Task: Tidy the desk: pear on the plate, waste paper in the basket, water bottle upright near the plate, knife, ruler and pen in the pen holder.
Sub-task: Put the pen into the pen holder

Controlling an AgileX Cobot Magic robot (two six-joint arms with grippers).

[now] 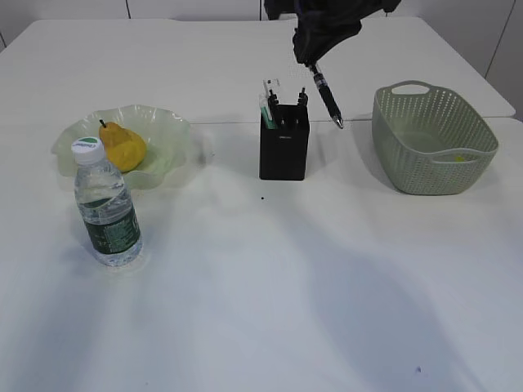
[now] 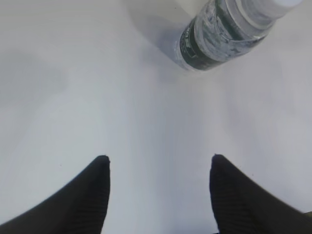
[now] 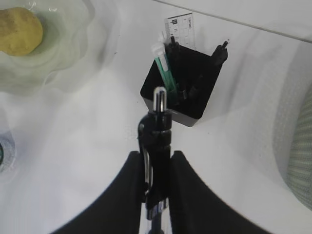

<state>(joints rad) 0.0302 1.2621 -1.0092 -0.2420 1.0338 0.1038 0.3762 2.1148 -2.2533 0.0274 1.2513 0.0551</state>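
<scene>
My right gripper (image 1: 315, 61) is shut on a black pen (image 1: 328, 100) and holds it tilted in the air just right of and above the black pen holder (image 1: 283, 147). In the right wrist view the pen (image 3: 157, 141) sits between the jaws (image 3: 158, 158), with the holder (image 3: 183, 83) below, holding a clear ruler (image 3: 179, 29) and a green knife (image 3: 162, 66). The yellow pear (image 1: 123, 146) lies on the pale green plate (image 1: 167, 131). The water bottle (image 1: 106, 204) stands upright in front of the plate. My left gripper (image 2: 158, 161) is open and empty above the table, near the bottle (image 2: 224, 34).
A grey-green basket (image 1: 433, 139) stands at the right, with something small and yellowish inside. The plate with the pear also shows in the right wrist view (image 3: 73, 58). The white table's seam runs behind the holder.
</scene>
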